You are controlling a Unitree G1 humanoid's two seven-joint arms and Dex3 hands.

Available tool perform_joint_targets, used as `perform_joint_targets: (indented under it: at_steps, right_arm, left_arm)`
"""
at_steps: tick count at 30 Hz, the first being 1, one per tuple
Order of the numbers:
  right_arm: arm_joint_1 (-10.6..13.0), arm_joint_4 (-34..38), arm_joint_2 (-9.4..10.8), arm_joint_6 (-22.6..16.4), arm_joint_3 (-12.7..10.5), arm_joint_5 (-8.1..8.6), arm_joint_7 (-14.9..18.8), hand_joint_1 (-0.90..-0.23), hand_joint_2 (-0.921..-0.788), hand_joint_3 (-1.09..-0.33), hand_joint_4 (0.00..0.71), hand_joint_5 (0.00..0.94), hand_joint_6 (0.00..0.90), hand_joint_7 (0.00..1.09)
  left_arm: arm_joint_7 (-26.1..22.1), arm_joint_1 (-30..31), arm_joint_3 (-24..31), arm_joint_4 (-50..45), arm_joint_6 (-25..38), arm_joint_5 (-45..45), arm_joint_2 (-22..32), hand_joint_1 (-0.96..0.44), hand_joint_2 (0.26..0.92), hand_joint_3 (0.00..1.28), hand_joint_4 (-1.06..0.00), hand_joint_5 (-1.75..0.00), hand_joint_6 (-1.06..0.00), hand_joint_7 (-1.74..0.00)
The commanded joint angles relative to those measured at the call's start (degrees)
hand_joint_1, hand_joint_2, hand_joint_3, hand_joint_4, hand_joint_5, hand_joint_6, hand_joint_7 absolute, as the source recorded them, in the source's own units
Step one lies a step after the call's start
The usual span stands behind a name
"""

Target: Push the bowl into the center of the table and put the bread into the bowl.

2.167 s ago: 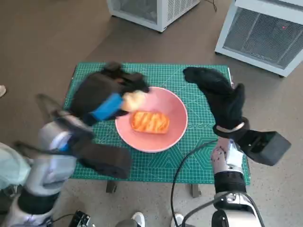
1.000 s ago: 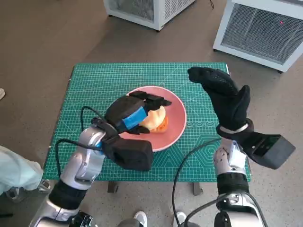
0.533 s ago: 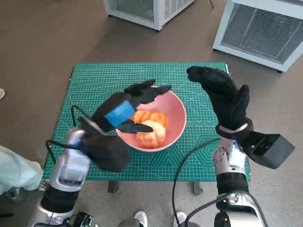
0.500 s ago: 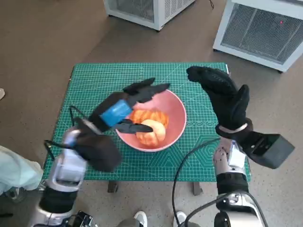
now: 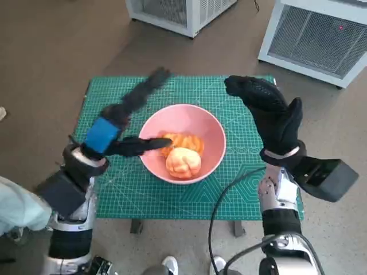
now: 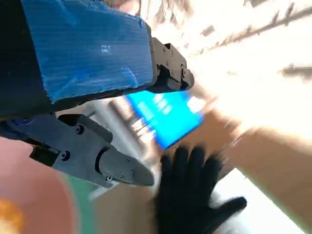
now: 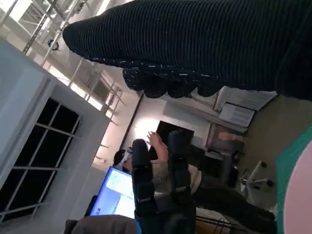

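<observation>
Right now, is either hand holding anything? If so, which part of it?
Nothing is held. The left hand is open, fingers spread beside the pink bowl. The right hand hangs raised and empty. Both breads lie in the bowl.

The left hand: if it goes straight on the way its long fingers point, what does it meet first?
Probably nothing on the table. The left hand points up and away past the pink bowl, toward the green mat's far edge; height is unclear.

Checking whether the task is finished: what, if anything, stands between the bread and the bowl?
Nothing visible: two orange-brown bread pieces already lie inside the pink round bowl. The left hand is open beside it.
</observation>
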Motion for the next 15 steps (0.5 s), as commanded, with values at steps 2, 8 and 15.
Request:
perform_joint_targets:
  at_steps: [2, 8, 15]
  right_arm:
    - [0.4, -1.6, -0.4, 1.4, 0.7, -1.39, -1.4, -0.732, -0.921, -0.779, 0.172, 0.002, -0.001, 0.58]
    - [-0.3, -2.0, -0.5, 1.5, 0.7, -1.78, -2.0, -0.727, -0.921, -0.782, 0.171, 0.001, -0.001, 0.58]
    - [-1.0, -1.9, -0.5, 1.0, 0.8, -1.88, -2.4, -0.725, -0.921, -0.785, 0.172, 0.002, -0.001, 0.58]
  left_arm:
    - [-1.4, -0.1, 2.7, 3.6, -3.8, -7.1, -3.4, -0.64, 0.921, 0.29, -0.22, -0.05, -0.33, -0.09]
    - [-4.1, -0.8, 3.6, 5.9, -5.8, -11.6, -5.3, -0.62, 0.921, 0.31, -0.23, -0.05, -0.34, -0.1]
    - [-6.4, -0.8, 3.7, 6.6, -5.9, -11.5, -4.0, -0.62, 0.921, 0.32, -0.23, -0.04, -0.31, -0.09]
